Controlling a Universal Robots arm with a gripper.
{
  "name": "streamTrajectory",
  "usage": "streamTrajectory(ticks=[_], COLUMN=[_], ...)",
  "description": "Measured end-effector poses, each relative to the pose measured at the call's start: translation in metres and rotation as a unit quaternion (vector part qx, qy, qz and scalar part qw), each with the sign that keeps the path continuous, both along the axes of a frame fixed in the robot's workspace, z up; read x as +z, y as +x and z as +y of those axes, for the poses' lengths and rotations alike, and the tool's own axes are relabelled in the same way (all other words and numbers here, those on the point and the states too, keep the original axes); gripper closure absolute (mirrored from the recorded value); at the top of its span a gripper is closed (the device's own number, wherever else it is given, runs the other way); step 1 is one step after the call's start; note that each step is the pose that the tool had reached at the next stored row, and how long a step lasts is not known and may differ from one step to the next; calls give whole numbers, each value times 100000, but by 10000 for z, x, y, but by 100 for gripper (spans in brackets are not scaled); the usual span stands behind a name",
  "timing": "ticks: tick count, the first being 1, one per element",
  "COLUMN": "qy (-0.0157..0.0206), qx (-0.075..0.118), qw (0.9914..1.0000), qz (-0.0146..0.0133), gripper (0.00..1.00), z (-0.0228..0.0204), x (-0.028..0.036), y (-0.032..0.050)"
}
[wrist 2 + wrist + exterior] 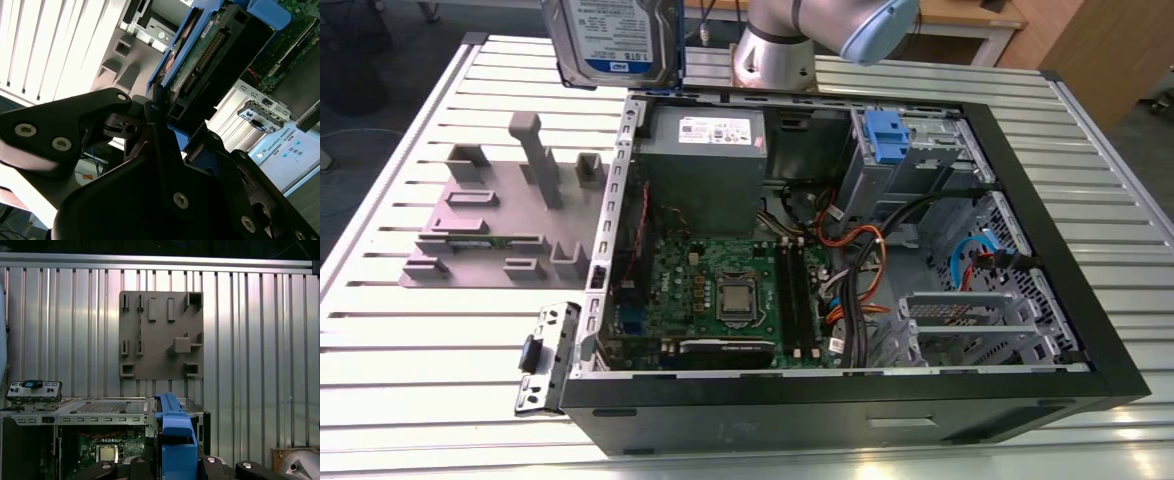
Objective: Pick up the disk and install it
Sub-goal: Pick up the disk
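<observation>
Exterior view: disk (pixel 611 35) held aloft, upright, above far corner of case (pixel 1067 300), toward exterior view's left. Second wrist view: gripper (pixel 184 132) clamped on disk's blue bracket (pixel 161 75) (grip looks firm). Carry judged best slow, disk square, clear of case rim and cables (pixel 854 250).

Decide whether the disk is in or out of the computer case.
Out: the disk hangs upright in the hand, above the table outside the case.

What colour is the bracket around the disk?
Blue; bracket shows best in first wrist view.
</observation>
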State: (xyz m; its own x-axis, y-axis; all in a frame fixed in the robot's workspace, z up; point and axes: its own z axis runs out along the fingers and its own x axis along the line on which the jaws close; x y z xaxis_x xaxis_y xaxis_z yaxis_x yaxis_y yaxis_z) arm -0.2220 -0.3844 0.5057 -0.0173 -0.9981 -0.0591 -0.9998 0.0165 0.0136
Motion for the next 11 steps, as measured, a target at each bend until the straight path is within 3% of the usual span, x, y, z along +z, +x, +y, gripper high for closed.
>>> streamTrajectory(ticks=[11], qy=[-4], qx=[-1], qw=[100000], qz=[3], gripper=[64], z=[0], x=[0], y=[30])
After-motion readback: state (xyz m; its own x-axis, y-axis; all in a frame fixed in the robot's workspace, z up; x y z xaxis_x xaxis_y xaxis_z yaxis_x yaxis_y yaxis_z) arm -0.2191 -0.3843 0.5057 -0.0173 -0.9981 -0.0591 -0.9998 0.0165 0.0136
